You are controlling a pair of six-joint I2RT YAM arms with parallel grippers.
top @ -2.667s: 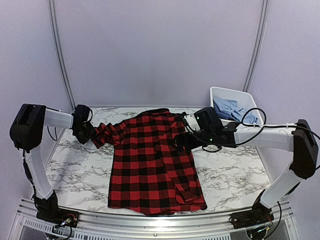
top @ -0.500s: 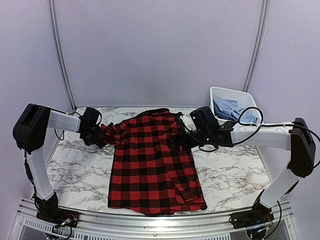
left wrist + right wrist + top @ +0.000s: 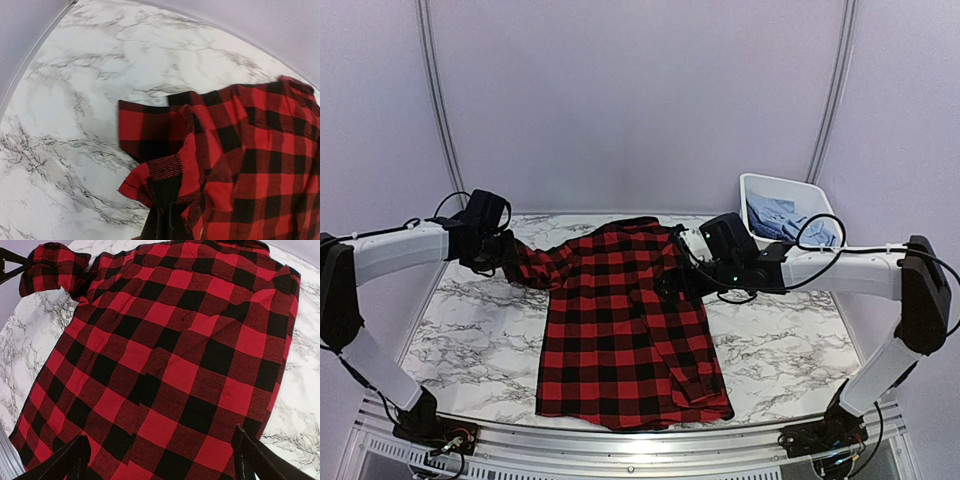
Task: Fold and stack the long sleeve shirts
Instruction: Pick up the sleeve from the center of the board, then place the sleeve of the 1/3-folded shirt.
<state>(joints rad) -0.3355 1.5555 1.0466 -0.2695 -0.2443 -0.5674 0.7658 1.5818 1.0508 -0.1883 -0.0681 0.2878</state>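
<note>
Raised higher, left jaws pinch 1 sleeve of 1 red shirt; right jaws gape empty.

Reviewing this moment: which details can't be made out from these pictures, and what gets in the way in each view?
- Top view: how many light blue shirts are in the white tub. Its wall covers part of the pile.
- Left wrist view: the fingertips of the left gripper. They are buried in the sleeve of the red flannel shirt and cut off by the bottom edge.
- Top view: whether the open right gripper touches the shirt. Its own body blocks the view.
</note>
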